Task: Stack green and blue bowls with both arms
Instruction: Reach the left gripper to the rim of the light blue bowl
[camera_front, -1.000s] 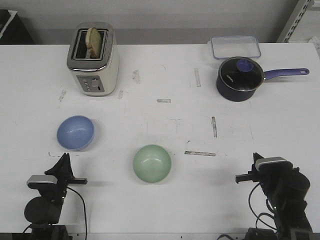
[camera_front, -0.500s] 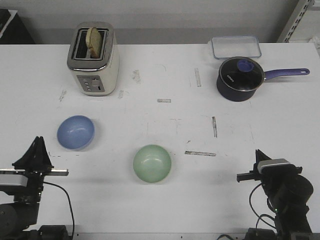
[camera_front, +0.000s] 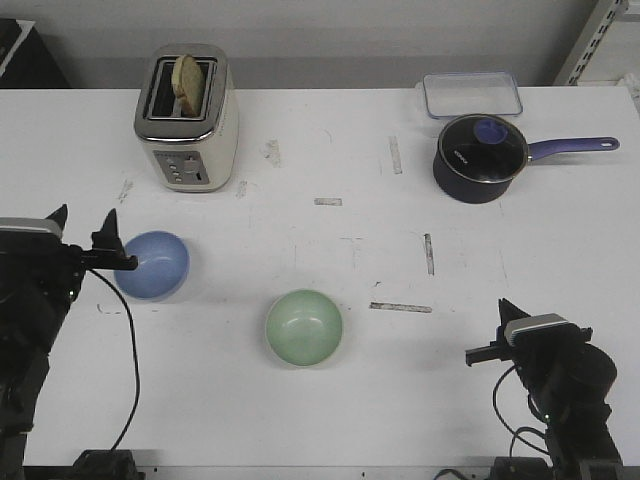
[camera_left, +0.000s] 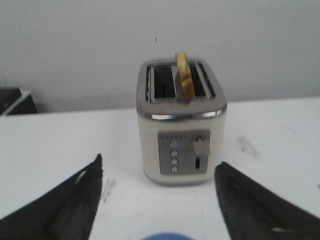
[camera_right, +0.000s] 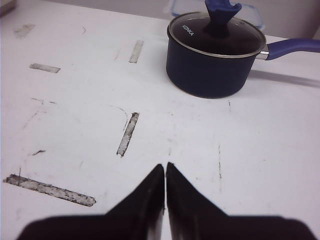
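left gripper (camera_front: 85, 232) at the left edge, jaws spread wide, both tips high above the table | green bowl (camera_front: 304, 326) low centre, alone on the table (camera_front: 330, 390) | toaster (camera_front: 186, 117) upper left | saucepan (camera_front: 481, 157) upper right | right gripper (camera_front: 484, 351) lower right, jaws pressed together, holding nothing
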